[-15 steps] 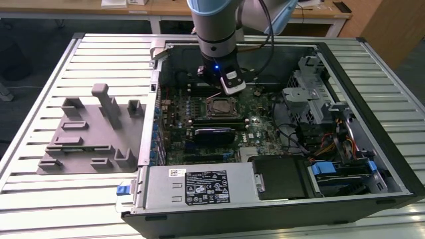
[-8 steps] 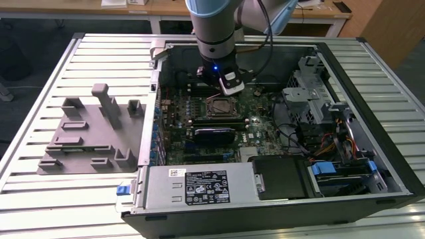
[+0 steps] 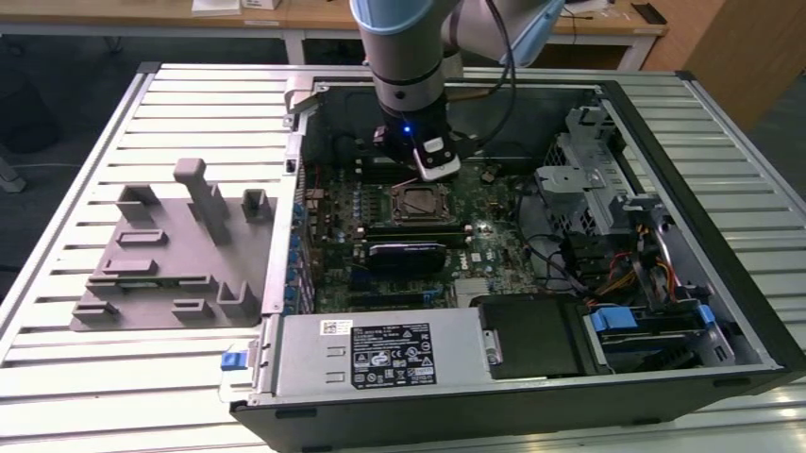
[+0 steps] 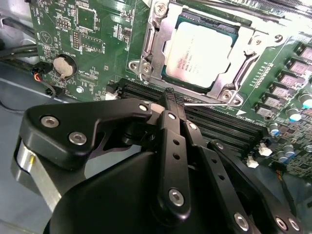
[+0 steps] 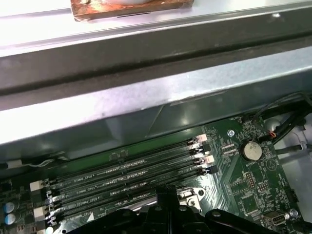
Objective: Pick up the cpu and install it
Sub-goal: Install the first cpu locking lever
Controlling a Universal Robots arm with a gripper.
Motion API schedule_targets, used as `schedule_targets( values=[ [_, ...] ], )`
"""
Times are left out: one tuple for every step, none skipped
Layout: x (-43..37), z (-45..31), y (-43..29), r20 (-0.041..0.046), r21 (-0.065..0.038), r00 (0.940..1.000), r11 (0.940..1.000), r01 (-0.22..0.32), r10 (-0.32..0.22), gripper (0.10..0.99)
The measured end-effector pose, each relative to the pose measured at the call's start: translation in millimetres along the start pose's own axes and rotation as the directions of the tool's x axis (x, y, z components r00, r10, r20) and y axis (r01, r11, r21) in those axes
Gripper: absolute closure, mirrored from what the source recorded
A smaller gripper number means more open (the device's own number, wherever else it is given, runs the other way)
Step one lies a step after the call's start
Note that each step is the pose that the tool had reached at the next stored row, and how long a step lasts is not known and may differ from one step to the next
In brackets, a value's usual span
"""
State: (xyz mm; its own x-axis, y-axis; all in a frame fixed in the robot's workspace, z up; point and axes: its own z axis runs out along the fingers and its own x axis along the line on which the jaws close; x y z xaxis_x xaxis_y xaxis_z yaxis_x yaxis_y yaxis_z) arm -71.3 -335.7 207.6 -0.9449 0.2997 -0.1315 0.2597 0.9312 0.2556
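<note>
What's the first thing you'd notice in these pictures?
The shiny silver cpu sits in its metal socket frame on the green motherboard, inside the open computer case. The black claw hovers beside it, pinched shut and holding nothing, above the long black memory slots.

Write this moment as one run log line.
cpu: seated in socket | gripper: shut, empty, above memory slots beside socket
</note>
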Motion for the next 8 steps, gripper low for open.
schedule_targets(
  values=[
    [0.2, 0.5, 0.5, 0.0017, 0.001, 1.0, 1.0, -0.007, 0.007, 0.98],
    [0.5, 0.9, 1.0, 0.0035, 0.002, 0.9999, 0.9999, -0.013, 0.013, 0.98],
    [0.7, 1.4, 1.5, 0.0052, 0.003, 0.9998, 0.9998, -0.019, 0.019, 0.98],
    [1.0, 1.9, 2.1, 0.0067, 0.003, 0.9997, 0.9997, -0.025, 0.025, 0.98],
    [1.2, 2.4, 2.8, 0.0082, 0.004, 0.9995, 0.9995, -0.03, 0.03, 0.98],
    [1.5, 2.9, 3.5, 0.0097, 0.005, 0.9993, 0.9993, -0.036, 0.036, 0.98],
    [1.8, 3.4, 4.2, 0.0112, 0.006, 0.9991, 0.9991, -0.041, 0.041, 0.98],
    [2.0, 3.9, 4.9, 0.0125, 0.006, 0.9989, 0.9989, -0.046, 0.046, 0.98]
  ],
)
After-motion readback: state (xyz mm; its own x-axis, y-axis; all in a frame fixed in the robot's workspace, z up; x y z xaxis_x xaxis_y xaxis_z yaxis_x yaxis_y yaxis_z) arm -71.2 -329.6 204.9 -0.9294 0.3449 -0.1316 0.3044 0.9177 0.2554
